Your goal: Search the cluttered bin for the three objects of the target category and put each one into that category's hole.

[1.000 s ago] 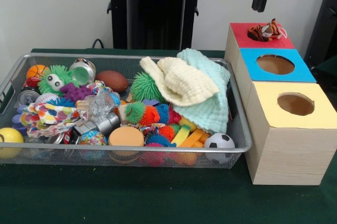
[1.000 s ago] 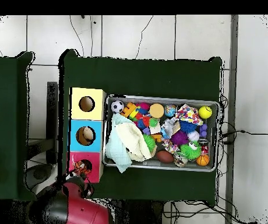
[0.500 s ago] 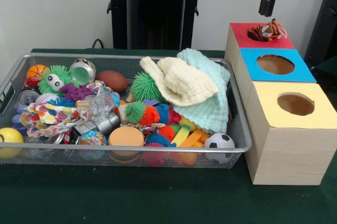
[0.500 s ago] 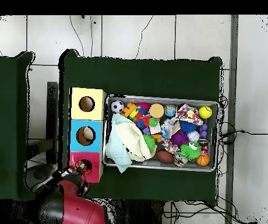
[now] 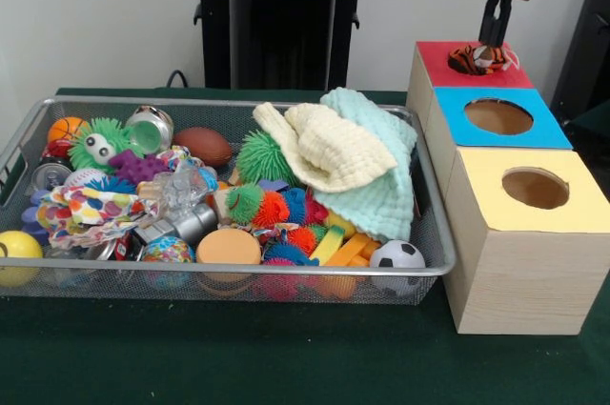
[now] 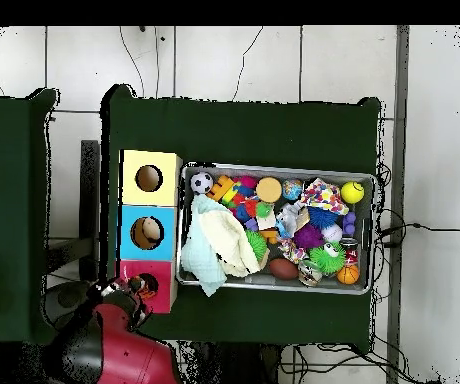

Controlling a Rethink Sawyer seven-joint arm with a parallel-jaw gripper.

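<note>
Above the red hole (image 5: 467, 59) of the wooden box (image 5: 505, 233), the gripper (image 5: 493, 38) hangs right over the tiger toy (image 5: 479, 57) sitting in it, and it is not gripping.

- A table (image 5: 286, 367) covered in dark green cloth fills the lower frame.
- A wire mesh bin (image 5: 238, 281) packed with toys and cloths sits on it at left and centre.
- Three wooden boxes (image 5: 519, 272), topped red, blue and yellow, stand just right of the bin.
</note>
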